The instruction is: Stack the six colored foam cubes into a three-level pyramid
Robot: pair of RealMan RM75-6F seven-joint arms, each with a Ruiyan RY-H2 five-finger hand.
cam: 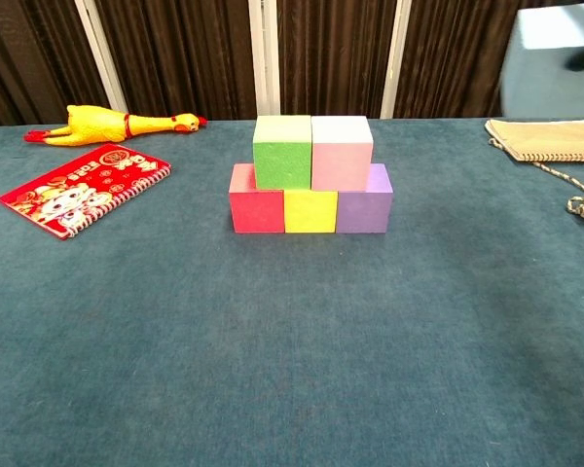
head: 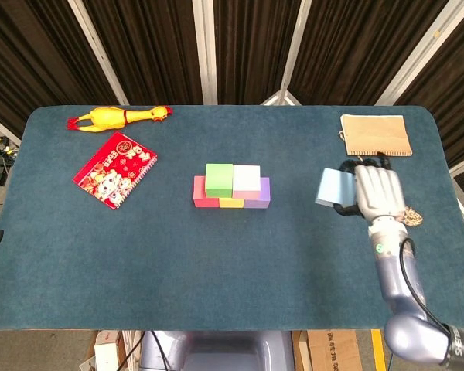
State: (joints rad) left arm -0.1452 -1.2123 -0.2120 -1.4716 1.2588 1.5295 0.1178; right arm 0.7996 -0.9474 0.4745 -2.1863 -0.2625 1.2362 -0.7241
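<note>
Hand (head: 375, 192) on the right holds light-blue cube (head: 331, 188) above table (head: 139, 255)

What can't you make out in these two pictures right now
- Right hand: cut off by the chest view's top right edge; only a dark bit shows.
- Light blue cube: blurred and cropped in the chest view.
- Rope: mostly hidden behind the hand in the head view.
- Left hand: only a dark fingertip shows at the head view's left edge.

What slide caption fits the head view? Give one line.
Right hand holds the light blue cube aloft, right of the five-cube stack.
</note>
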